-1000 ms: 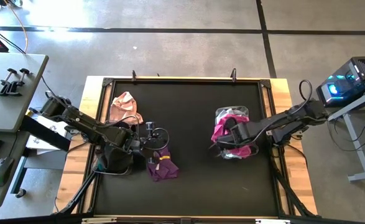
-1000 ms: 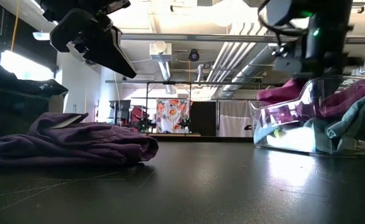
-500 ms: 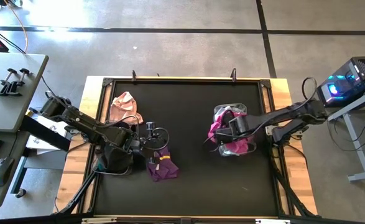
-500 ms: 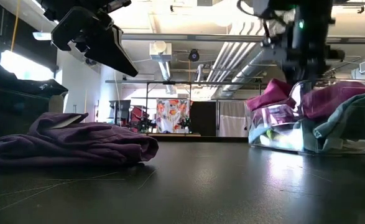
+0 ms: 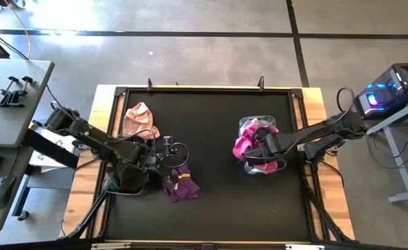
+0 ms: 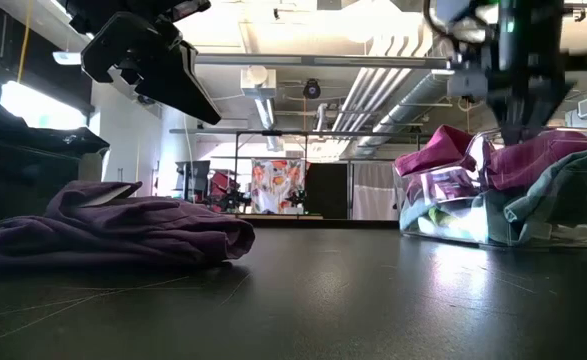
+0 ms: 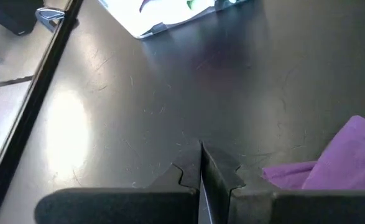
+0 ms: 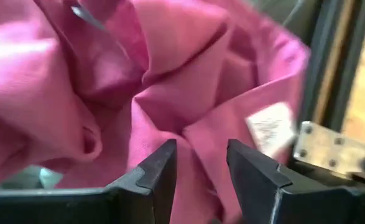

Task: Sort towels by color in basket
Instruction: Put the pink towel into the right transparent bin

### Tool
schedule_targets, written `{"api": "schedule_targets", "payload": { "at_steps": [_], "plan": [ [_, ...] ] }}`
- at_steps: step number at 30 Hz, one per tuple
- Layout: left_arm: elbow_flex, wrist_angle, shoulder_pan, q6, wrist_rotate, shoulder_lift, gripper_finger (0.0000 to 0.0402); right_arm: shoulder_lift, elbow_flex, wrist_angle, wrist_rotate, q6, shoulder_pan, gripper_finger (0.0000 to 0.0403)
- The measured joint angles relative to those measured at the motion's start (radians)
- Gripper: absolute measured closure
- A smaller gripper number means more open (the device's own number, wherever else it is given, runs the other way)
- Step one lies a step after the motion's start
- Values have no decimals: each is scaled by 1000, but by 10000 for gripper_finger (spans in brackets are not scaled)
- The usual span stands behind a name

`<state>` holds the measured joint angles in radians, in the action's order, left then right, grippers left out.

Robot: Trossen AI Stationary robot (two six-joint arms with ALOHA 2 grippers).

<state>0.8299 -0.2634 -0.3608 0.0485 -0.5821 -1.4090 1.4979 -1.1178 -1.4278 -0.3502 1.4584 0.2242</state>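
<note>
- On the near half of the black bench [image 5: 210, 201], toward its left side, a purple towel [image 5: 181, 185] lies crumpled flat on the surface, a small yellowish tag showing on it.
- Just left of the purple towel sits a heap of black cloth [image 5: 128, 177], partly covered by the left arm.
- The left gripper [image 5: 167, 158] hangs just above the bench beside the purple towel, jaws together and holding nothing; in the left wrist view the closed tips sit over bare bench with the towel's edge [image 7: 337, 162] to one side.
- Across the bench, on the right side, a clear plastic basket [image 6: 443, 215] holds mixed towels; magenta, grey-green and a trace of lime show through its wall.
- The right gripper [image 5: 256, 147] is down in the basket, on the magenta towel [image 5: 245, 144]. In the right wrist view a fold of that cloth sits between the parted jaws [image 8: 201, 174]; whether they actually clamp it cannot be told.
- A white label [image 8: 269, 124] shows on the magenta towel.
- At the far left of the bench, a pale pink towel [image 5: 140, 119] lies in a loose heap near the edge, well apart from both grippers.
</note>
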Motion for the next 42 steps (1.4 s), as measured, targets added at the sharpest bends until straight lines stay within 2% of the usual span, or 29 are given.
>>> {"api": "schedule_targets", "payload": {
  "at_steps": [3,6,12,16,21,25,34,39,42],
  "plan": [
    [0,52,11,-36,54,-14,401,0,90,148,4,-43,-10,265],
    [0,206,49,-129,146,-59,401,0,177,321,42,-90,-32,265],
    [4,591,194,-238,371,-249,401,-1,324,599,104,-178,-84,265],
    [73,659,276,-260,458,-382,401,-4,365,679,111,-184,-100,265],
    [203,652,347,-276,574,-512,401,0,338,659,89,-206,-100,265],
    [265,653,374,-246,604,-574,401,2,255,560,58,-228,-88,265],
    [227,649,374,-147,596,-550,401,0,-24,150,-97,-180,-14,265],
    [210,662,374,-132,593,-551,401,-8,-121,140,-145,-252,25,281],
    [189,692,374,-133,593,-551,401,-15,-129,222,-173,-328,25,301]
  ]
}}
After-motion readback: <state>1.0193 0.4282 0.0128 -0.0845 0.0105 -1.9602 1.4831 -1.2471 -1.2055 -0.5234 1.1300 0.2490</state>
